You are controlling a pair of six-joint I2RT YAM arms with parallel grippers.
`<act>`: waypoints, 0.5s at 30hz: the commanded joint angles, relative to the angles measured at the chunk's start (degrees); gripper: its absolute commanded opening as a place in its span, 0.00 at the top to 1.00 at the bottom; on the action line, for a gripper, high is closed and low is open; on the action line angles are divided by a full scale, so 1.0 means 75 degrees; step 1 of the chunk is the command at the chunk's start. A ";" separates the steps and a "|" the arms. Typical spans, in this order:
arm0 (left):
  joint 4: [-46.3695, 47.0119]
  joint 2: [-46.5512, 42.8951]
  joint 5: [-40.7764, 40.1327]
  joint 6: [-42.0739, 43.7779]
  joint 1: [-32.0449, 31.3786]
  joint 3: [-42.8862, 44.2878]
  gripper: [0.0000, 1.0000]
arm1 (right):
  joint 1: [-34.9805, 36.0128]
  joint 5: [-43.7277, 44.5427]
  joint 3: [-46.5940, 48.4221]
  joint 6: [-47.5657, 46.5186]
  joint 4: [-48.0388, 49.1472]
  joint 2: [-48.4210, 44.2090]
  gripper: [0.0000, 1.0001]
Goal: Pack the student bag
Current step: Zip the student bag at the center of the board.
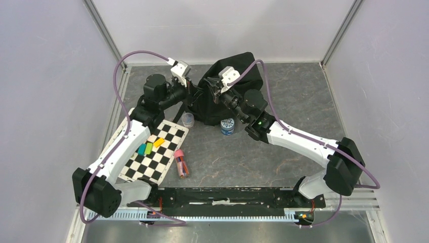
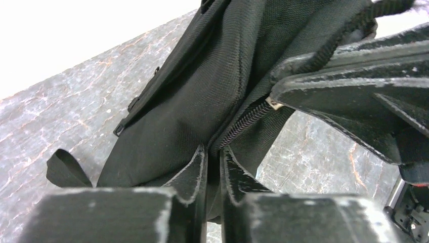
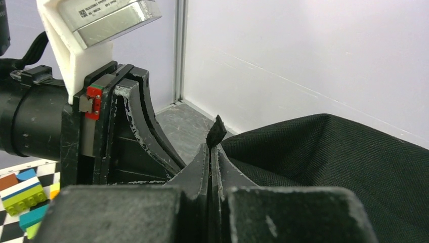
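I hold the left end effector [image 2: 213, 154] and right end effector [image 3: 209, 152] clamped on the student bag [image 1: 248, 68], probably to spread its opening.

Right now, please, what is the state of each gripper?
Left gripper: closed on the student bag, by its zipper.
Right gripper: closed on a black tab of the bag.

The student bag [image 1: 248, 76] lies far-centre, a cup [image 1: 187, 119] and a jar [image 1: 227, 126] before it, a board [image 1: 146, 169] bearing blocks [image 1: 148, 148] front-left.
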 commanded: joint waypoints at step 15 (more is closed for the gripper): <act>-0.0291 0.0450 -0.1986 -0.2078 0.0262 0.1658 0.98 | -0.1583 0.1694 -0.0045 -0.0400 0.0896 -0.0761 1.00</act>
